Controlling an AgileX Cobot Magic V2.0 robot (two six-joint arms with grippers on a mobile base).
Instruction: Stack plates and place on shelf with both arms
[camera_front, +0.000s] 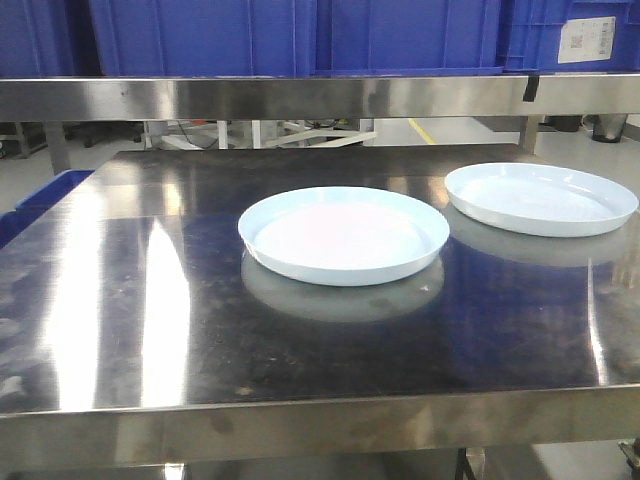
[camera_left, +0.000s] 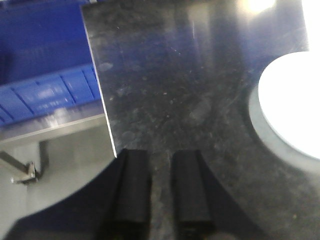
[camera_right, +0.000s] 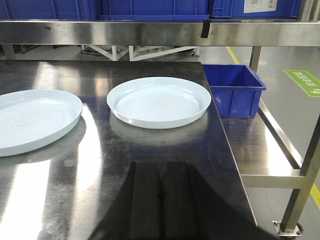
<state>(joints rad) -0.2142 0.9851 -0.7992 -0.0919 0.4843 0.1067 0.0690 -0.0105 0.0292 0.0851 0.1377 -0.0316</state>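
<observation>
Two white plates lie apart on the glossy steel table. One plate (camera_front: 343, 236) sits mid-table, the other plate (camera_front: 541, 198) further back on the right. The right wrist view shows them as a centre plate (camera_right: 158, 101) and a left plate (camera_right: 30, 120). The shelf (camera_front: 300, 97) is the steel rail running above the table's back, and its rail (camera_right: 150, 32) also crosses the right wrist view. My left gripper (camera_left: 160, 152) hovers open over bare table near the left edge, a plate (camera_left: 295, 105) off to its right. My right gripper (camera_right: 160, 165) is shut and empty, short of the centre plate.
Large blue crates (camera_front: 300, 35) fill the shelf. A blue crate (camera_left: 45, 95) sits lower, past the table's left edge. A small blue bin (camera_right: 235, 90) rests on a lower ledge beyond the table's right edge (camera_right: 227, 145).
</observation>
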